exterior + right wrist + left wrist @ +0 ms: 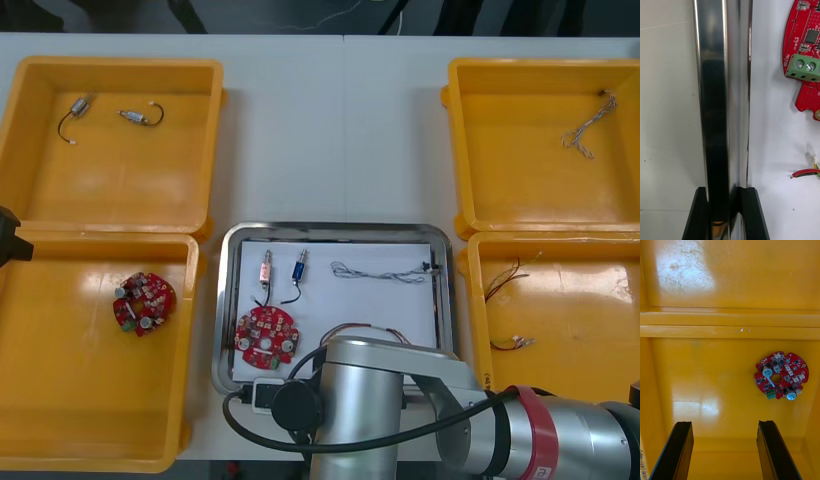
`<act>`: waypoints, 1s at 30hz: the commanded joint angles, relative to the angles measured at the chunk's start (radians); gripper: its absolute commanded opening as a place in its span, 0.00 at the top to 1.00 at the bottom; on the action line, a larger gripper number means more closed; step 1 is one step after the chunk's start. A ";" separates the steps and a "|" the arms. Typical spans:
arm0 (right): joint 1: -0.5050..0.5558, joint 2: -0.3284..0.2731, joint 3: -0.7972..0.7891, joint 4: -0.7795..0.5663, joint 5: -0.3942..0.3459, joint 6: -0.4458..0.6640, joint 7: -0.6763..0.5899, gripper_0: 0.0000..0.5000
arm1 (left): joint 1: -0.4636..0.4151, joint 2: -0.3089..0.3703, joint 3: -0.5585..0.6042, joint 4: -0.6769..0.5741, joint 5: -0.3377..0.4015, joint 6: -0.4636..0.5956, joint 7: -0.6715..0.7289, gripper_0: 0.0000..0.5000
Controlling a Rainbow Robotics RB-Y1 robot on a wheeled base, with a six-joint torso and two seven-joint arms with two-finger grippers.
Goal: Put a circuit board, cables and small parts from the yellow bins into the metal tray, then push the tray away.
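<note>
The metal tray [330, 229], white inside, holds a red circuit board [265, 335], two small metal parts [267, 270] [298, 268], a twisted blue and white cable [385, 272] and a red and yellow cable [360, 329]. My right arm [400, 410] covers the tray's near edge. In the right wrist view my right gripper [725, 193] is shut on the tray's shiny rim [722, 93], with the board [805, 56] and the red and yellow cable [808, 172] just inside. My left gripper [724, 425] hangs open above the near left bin, short of another circuit board [781, 375].
The near left yellow bin [90, 400] holds a circuit board [144, 301]. Two small metal parts with black cables [75, 112] [140, 117] lie in the far left bin [110, 190]. A twisted cable [585, 125] is in the far right bin [520, 180], and thin cables [505, 275] in the near right bin [580, 330].
</note>
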 commanded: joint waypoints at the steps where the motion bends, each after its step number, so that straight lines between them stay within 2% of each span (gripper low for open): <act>1: -0.048 -0.002 0.022 -0.015 -0.030 -0.034 -0.040 0.69 | 0.018 0.047 0.033 -0.027 0.004 0.007 -0.032 0.00; 7: -0.084 -0.038 0.025 -0.015 -0.036 -0.097 -0.039 0.69 | 0.018 0.047 0.033 -0.027 0.004 0.007 -0.032 0.00; 19: -0.162 -0.100 0.027 -0.015 -0.068 -0.128 -0.040 0.69 | 0.018 0.047 0.033 -0.027 0.004 0.007 -0.032 0.00; 30: -0.231 -0.112 0.025 0.003 -0.068 -0.129 -0.042 0.69 | 0.018 0.047 0.033 -0.027 0.004 0.007 -0.032 0.00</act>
